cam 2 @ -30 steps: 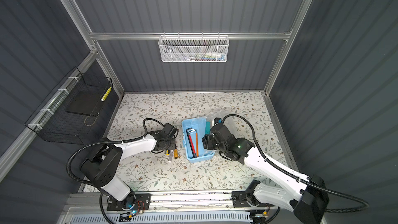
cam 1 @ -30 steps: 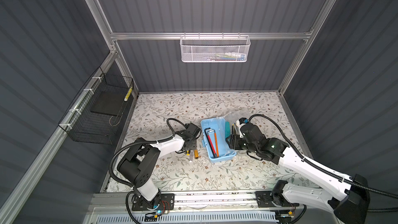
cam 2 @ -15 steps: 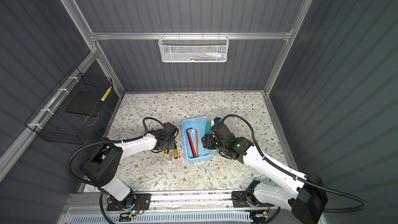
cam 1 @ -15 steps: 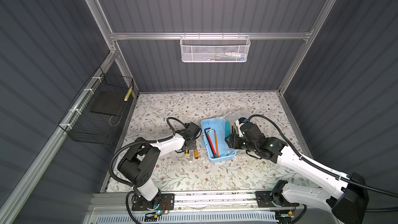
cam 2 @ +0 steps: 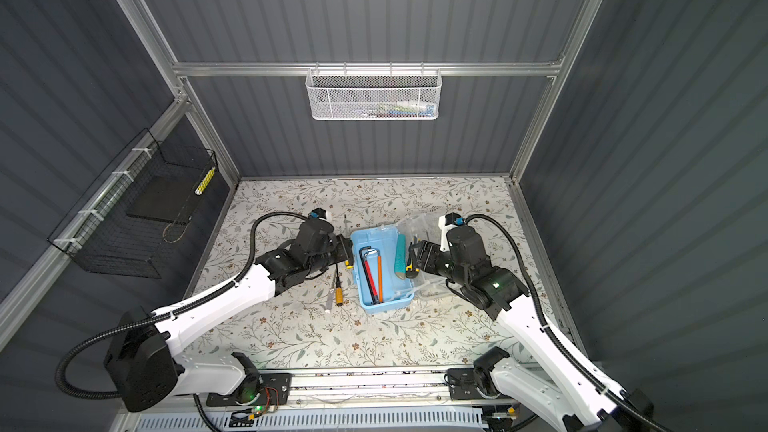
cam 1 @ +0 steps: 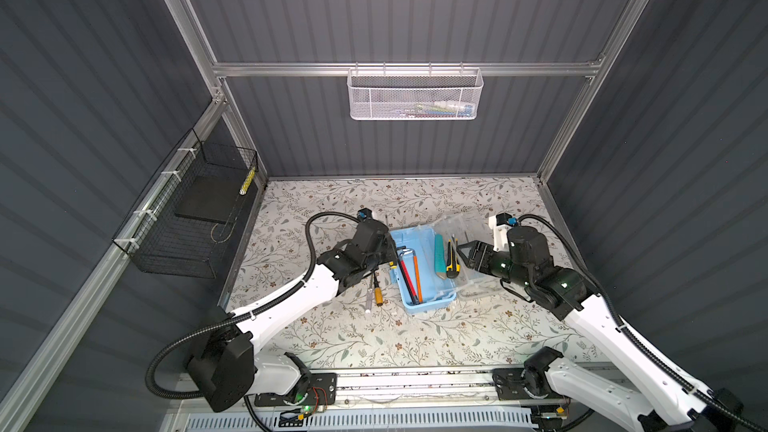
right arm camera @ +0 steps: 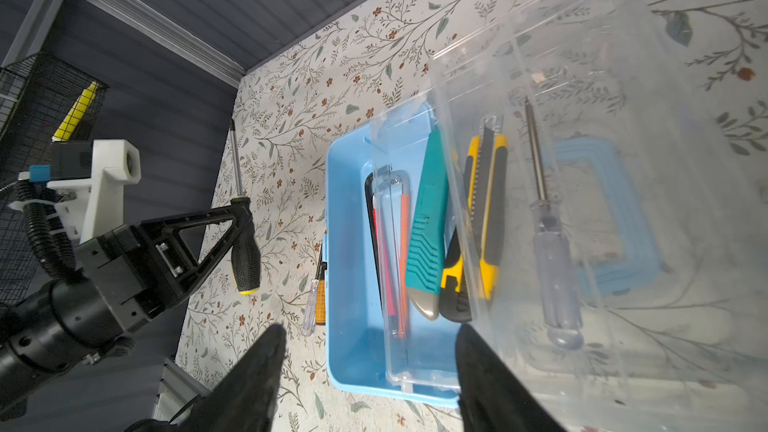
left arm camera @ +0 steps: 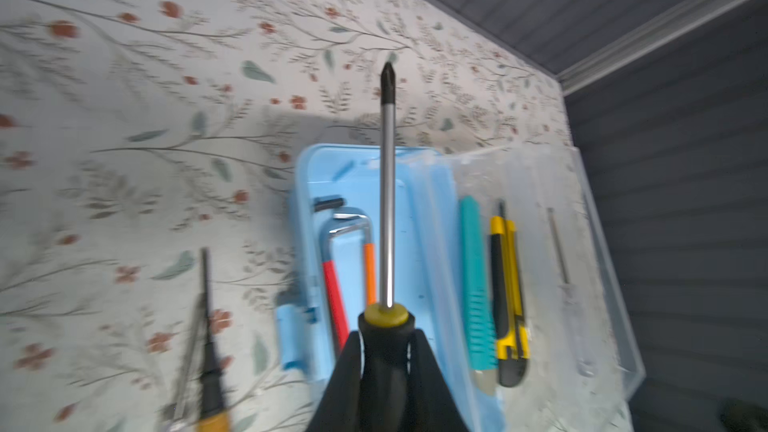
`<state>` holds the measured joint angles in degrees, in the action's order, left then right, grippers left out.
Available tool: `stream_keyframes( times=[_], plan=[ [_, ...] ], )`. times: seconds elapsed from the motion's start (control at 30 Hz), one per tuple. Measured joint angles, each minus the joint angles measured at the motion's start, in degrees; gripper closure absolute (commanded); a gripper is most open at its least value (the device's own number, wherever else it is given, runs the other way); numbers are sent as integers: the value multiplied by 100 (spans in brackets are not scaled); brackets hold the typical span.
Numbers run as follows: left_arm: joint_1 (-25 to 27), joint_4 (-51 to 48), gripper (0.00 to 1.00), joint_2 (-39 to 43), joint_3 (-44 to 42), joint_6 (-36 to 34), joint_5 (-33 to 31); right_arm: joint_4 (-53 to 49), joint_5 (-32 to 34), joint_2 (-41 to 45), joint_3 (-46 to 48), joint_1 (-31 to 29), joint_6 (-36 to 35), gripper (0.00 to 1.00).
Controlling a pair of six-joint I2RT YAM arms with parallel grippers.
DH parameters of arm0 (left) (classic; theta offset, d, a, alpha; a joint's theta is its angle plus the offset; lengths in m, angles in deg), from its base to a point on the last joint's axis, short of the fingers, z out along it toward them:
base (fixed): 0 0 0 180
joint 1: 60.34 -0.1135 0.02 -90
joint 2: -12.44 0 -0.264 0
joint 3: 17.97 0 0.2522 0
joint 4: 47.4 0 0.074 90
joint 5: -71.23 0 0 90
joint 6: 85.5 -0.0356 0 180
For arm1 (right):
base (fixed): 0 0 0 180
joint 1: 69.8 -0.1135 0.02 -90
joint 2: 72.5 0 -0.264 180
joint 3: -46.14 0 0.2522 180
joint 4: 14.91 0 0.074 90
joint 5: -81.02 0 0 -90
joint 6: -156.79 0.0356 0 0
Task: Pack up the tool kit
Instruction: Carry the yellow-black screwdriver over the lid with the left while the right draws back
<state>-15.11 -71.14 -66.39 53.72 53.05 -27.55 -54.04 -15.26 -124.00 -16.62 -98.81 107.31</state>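
Observation:
The light-blue box (cam 1: 430, 307) of the tool kit lies open on the floral table, its clear lid (cam 1: 465, 222) folded out to the right. Red and orange hex keys (left arm camera: 332, 276) lie inside the box. A teal tool (right arm camera: 428, 222), a yellow-black utility knife (right arm camera: 486, 209) and a clear-handled screwdriver (right arm camera: 548, 243) rest on the lid. My left gripper (left arm camera: 386, 351) is shut on a black-handled screwdriver (right arm camera: 245, 243), held at the box's left rim with its shaft pointing at the back wall. My right gripper (right arm camera: 370, 330) hangs open above the box's right side, holding nothing.
Two small screwdrivers (cam 1: 376, 290) lie on the table just left of the box. A white mesh basket (cam 1: 413, 95) hangs on the back wall. On the left wall is a black wire basket (cam 1: 191, 218). Aluminium frame rails border the table.
My left gripper has closed a little more on the black-handled screwdriver and lifted it well up and toward the box. The right arm has moved up and to the right.

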Motion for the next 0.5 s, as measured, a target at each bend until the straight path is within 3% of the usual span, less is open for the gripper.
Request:
stream_keyframes(
  times=[0.17, 0.5],
  plan=[
    [476, 765, 100, -557, 376, 382, 293, -225, 7, 289, -4, 138, -7, 34],
    [721, 1381, 100, -1241, 1036, 640, 378, -809, 334, 798, -120, 275, -232, 34]
  ],
)
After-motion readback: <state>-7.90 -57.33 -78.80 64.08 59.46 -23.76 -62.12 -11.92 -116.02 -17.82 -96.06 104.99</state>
